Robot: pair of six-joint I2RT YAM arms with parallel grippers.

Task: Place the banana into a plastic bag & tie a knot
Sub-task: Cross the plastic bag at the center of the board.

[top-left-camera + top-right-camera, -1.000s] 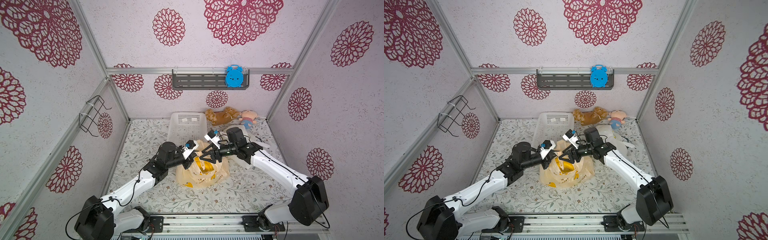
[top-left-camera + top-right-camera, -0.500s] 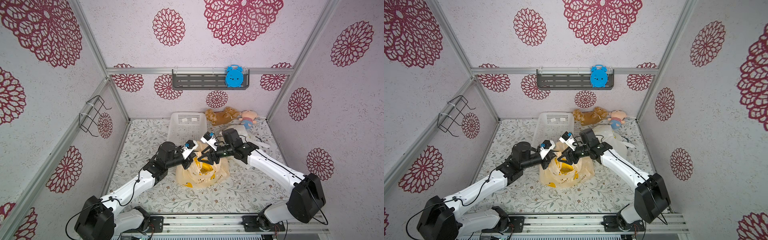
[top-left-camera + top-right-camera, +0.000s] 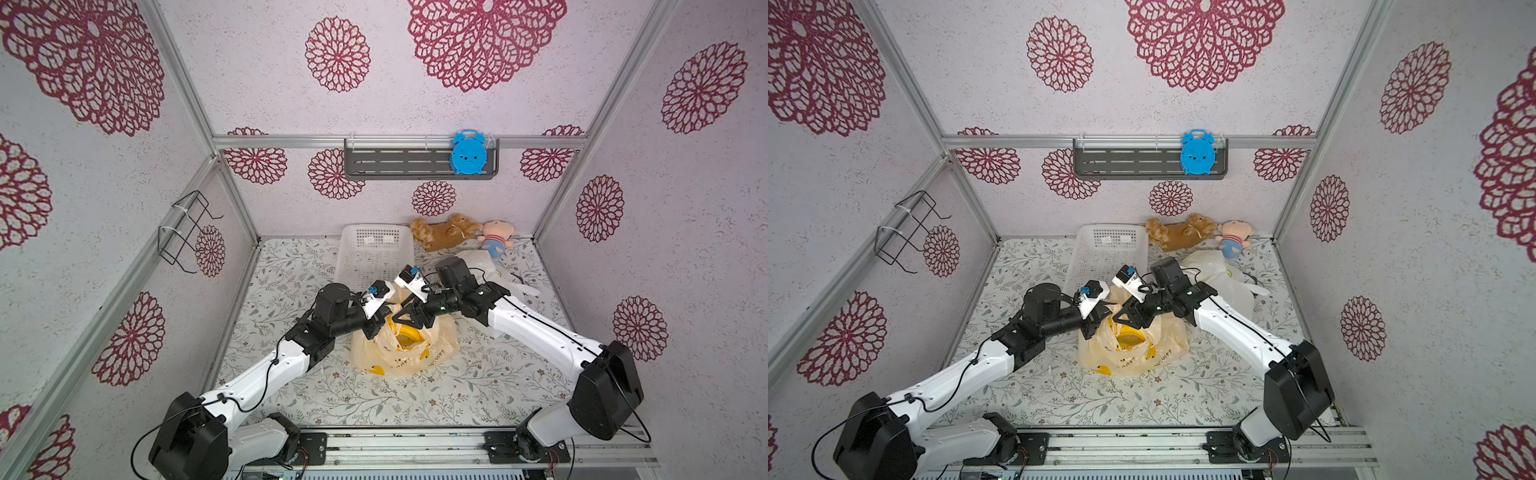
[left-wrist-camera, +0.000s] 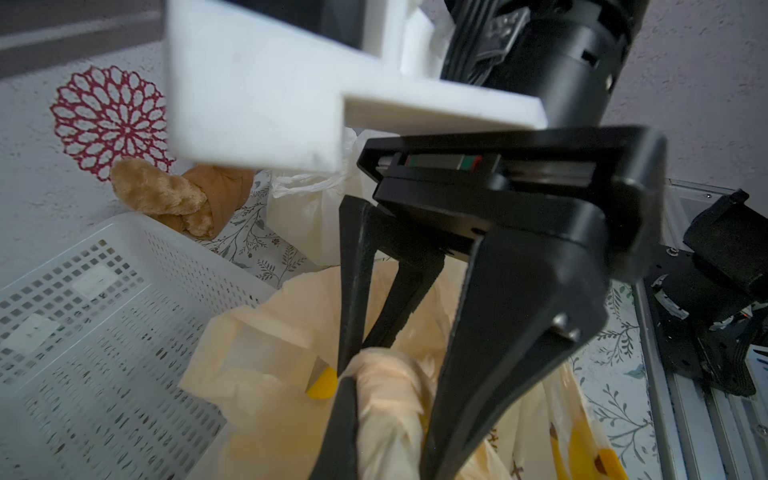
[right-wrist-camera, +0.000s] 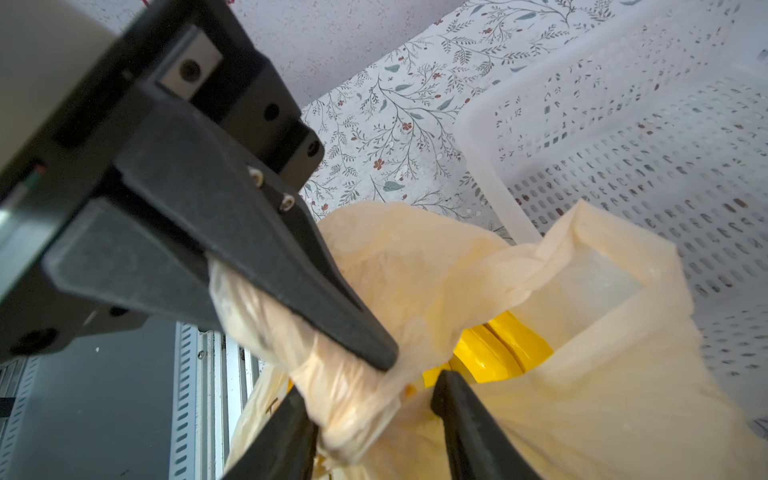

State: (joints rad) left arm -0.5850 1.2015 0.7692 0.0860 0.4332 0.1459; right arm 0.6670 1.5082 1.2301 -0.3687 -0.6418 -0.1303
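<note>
Left gripper (image 5: pixel 376 358) pinches a twisted handle (image 5: pixel 324 374) of the plastic bag (image 3: pixel 432 353), banana (image 5: pixel 498 345) inside its open mouth; the right gripper (image 5: pixel 368 399), half-spread, straddles the handle's end. The slick film could slip free if those jaws shut off-centre. Both wrist views reveal this gap; both top views show it too, along with the basket (image 3: pixel 374 257) just behind and soft toys (image 3: pixel 444 230) by the back wall (image 3: pixel 291 216).

Both top views looked down from high up at the whole table (image 3: pixel 286 266). Both wrist cameras sat very close to the bag (image 4: pixel 266 332).
</note>
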